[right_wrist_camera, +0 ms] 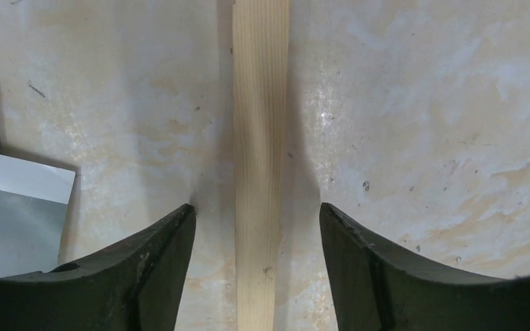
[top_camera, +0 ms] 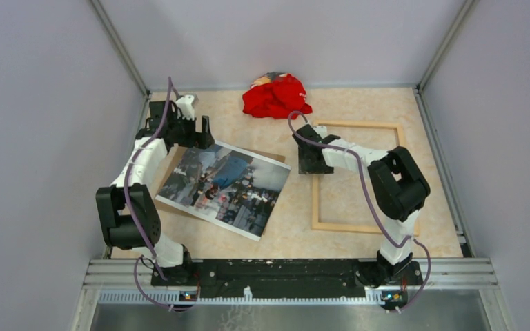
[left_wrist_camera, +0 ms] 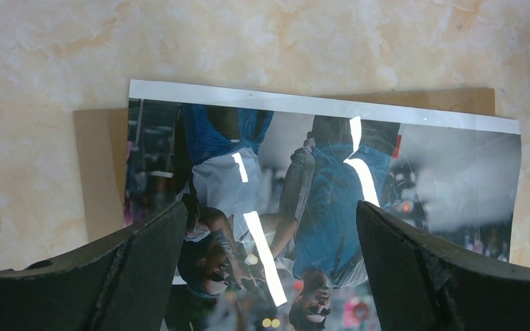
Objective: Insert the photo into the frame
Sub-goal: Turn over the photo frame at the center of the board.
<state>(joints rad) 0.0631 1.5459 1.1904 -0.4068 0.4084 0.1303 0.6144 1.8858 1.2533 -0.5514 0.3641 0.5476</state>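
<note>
The photo (top_camera: 224,183), a glossy print of people in blue and dark tones with a white border, lies flat at centre left on a brown backing board (top_camera: 172,162). It fills the left wrist view (left_wrist_camera: 331,172). My left gripper (top_camera: 194,134) is open and empty above the photo's far edge. The light-wood frame (top_camera: 355,226) lies flat at the right. My right gripper (top_camera: 312,162) is open, its fingers either side of the frame's left rail (right_wrist_camera: 259,138) without touching it.
A crumpled red cloth (top_camera: 276,95) lies at the back centre. The backing board (left_wrist_camera: 96,172) sticks out from under the photo. Grey walls enclose the table on three sides. The photo's corner (right_wrist_camera: 21,207) shows left of the right gripper.
</note>
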